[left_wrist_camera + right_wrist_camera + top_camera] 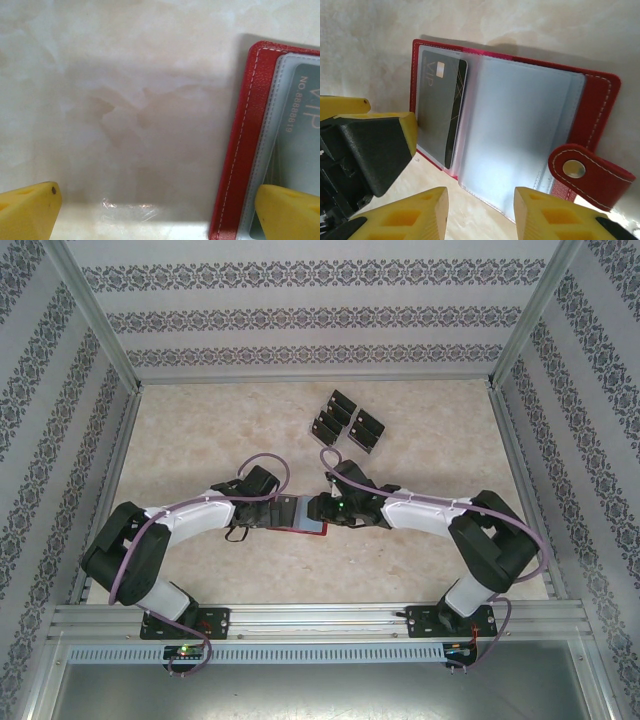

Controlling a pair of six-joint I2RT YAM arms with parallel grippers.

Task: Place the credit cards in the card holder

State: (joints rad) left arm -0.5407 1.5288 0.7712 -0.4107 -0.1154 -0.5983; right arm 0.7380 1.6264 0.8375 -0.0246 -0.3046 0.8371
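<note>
The left fingers [282, 215] are standing wide apart, empty, one over the open card holder [597, 95]'s edge. The right fingers [415, 215] are hovering partly open above it, holding nothing.

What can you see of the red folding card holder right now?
The red leather-like folding card holder lies open and flat on the pale marble-look table, white stitching along its edges. Clear grey-blue plastic sleeves line the inside; a dark VIP card sits in one end sleeve. Its snap tab sticks out at the opposite end. One yellow finger of the left gripper appears to rest on the card-side page.
</note>
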